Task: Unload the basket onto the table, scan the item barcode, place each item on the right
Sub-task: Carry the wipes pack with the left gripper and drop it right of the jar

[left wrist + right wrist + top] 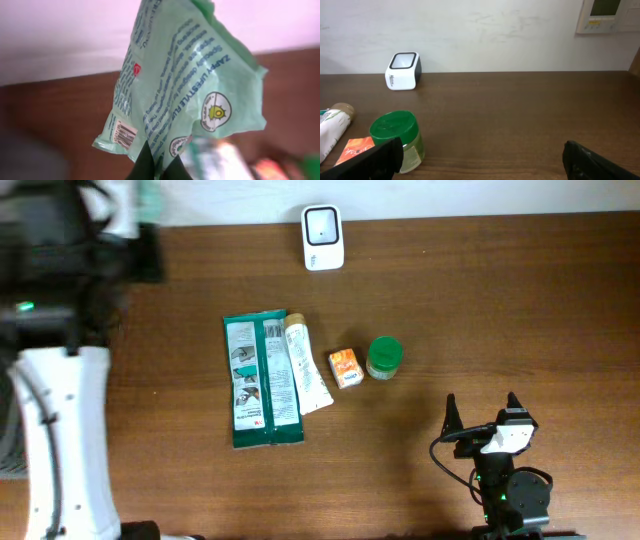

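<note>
The left hand (159, 164), its fingers pressed together, pinches the lower edge of a pale green packet (190, 75) and holds it up off the brown counter (480, 310), over the far left corner. The packet's barcode (125, 134) sits low on its left side, facing the wrist camera. A white scanner (322, 237) stands at the counter's far edge, well apart from the packet. In the middle lie a dark green packet (262, 385), a white tube (307, 365) against its right edge, a small orange box (345, 367) and a green-lidded jar (384, 357). The right hand (482, 412) sits near the front right, fingers spread wide, holding nothing.
</note>
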Controlling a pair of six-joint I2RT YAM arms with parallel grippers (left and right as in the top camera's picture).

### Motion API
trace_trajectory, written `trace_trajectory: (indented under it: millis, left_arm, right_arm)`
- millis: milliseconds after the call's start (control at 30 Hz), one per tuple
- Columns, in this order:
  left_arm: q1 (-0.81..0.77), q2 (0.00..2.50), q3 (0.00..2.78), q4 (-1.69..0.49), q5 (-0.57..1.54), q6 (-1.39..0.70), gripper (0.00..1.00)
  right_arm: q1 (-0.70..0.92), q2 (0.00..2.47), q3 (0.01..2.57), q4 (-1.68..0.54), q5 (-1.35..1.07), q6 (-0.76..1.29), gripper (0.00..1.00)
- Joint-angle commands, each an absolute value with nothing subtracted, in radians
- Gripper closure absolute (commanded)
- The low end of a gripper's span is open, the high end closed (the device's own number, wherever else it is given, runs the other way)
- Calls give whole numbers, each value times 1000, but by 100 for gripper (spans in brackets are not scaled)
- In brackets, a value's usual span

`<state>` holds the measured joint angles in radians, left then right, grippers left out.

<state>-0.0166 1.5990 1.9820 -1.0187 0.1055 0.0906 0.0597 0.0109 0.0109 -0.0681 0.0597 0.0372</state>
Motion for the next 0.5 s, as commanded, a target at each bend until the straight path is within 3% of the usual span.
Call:
trace_trajectory:
  millis: [0, 300, 467]
  left_arm:
    - [-204, 1691, 1963, -1031, 248, 56, 100]
    - [-615, 2087, 1962, -852, 218, 57, 100]
    - [-745, 2181, 1962, -738, 15, 102, 100]
  right_arm:
    - [65, 3, 6, -74, 60, 35, 2]
    - [65, 3, 6, -74, 60, 35, 2]
    - [65, 3, 6, -74, 60, 35, 2]
